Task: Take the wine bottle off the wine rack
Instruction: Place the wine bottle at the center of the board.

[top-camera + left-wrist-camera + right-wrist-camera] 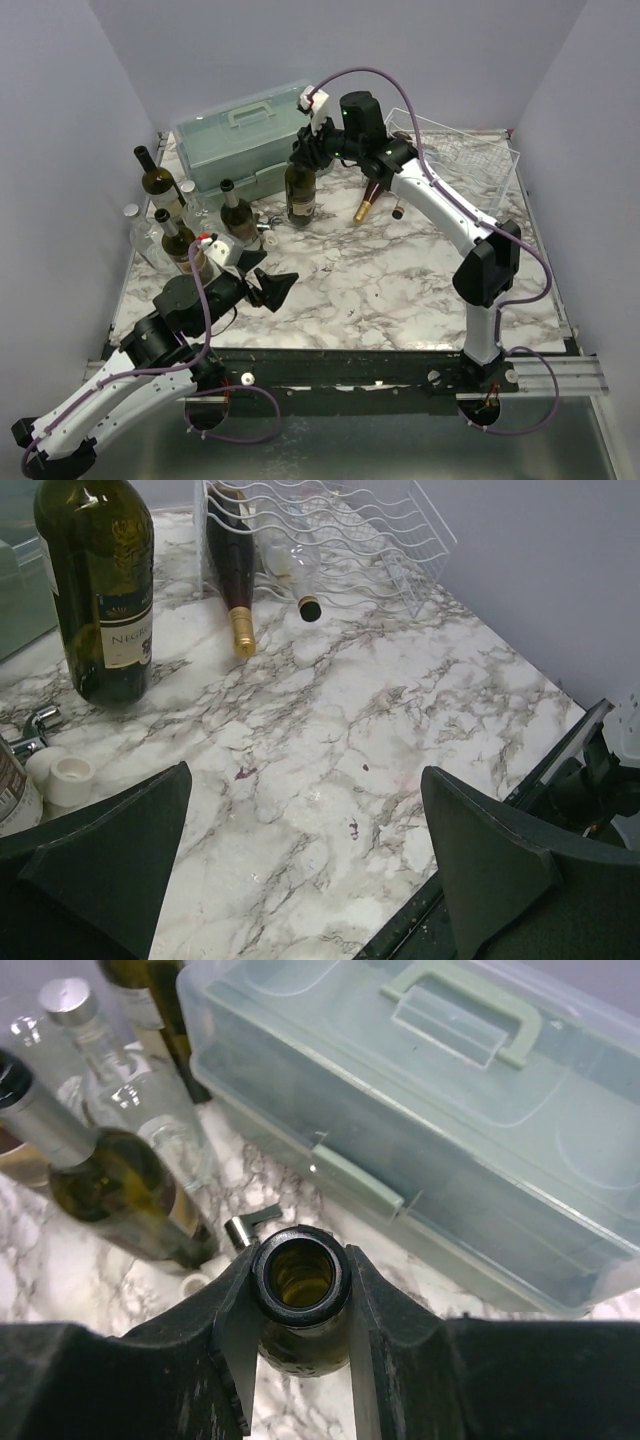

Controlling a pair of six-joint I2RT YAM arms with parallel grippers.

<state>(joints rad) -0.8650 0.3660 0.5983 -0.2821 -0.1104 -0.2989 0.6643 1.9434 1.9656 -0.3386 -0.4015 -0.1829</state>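
The only print that can be read is on the paper label (pixel 125 630) of the upright dark green wine bottle (pixel 85 540), which stands toward the far edge of the tabletop (pixel 330 770), left of its middle. Dark capitals begin "NEGR", and the rest of the word curves out of sight round the glass. Above them, on the label's dark blue band, is a small gold emblem too fine to make out. The lines under the capitals are too small to read. At the near left, a second label (pixel 8 780) carries grey lettering, cut off and illegible. The pale labels on the bottle cluster (pixel 165 195) by the tabletop's left edge cannot be read.
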